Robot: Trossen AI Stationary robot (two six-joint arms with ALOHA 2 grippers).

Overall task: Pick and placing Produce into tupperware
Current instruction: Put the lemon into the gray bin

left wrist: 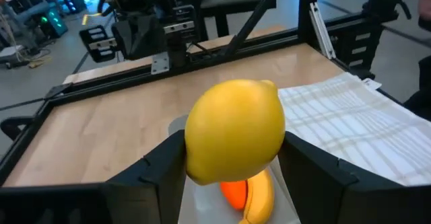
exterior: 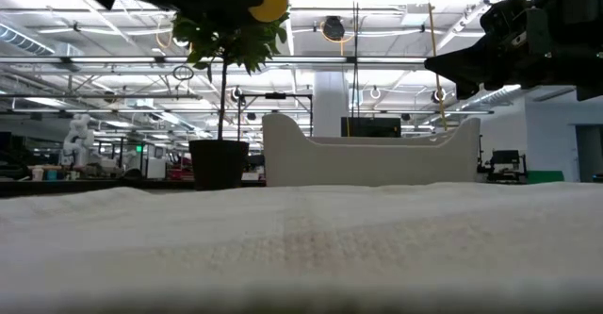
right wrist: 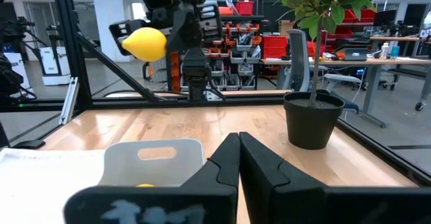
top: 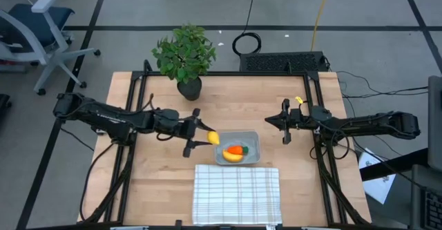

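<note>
Yellow lemon (top: 213, 138) sits clamped between the fingers of the left end effector (top: 201, 136), held in the air just off the left rim of the tupperware (top: 253, 141), not yet over its middle. Carrot (top: 237, 150) and banana (top: 233, 157) already lie inside. The right end effector (top: 285, 129) waits clenched and empty, off the tub's right side.

Biggest risk, as I judge it: letting go too soon. From above, the lemon hangs at the tub's edge, so a release here could land it on the rim and send it rolling across the tabletop (top: 152, 181). It is round and smooth, gripped only at its sides, so it could also slip out during a quick move. A drop from this height onto the two pieces below may bounce it back out, or shove the light tub towards the cloth (top: 237, 195). Lowering carelessly could catch a finger on the tub wall and drag it.

Hard to make out: the middle of the left wrist view is filled by the lemon, hiding part of the tub. The level view shows the tub only as a pale outline behind the cloth, with nothing of its inside. How high the lemon hangs above the rim cannot be judged well. The plant (top: 184, 54) stands well clear.
</note>
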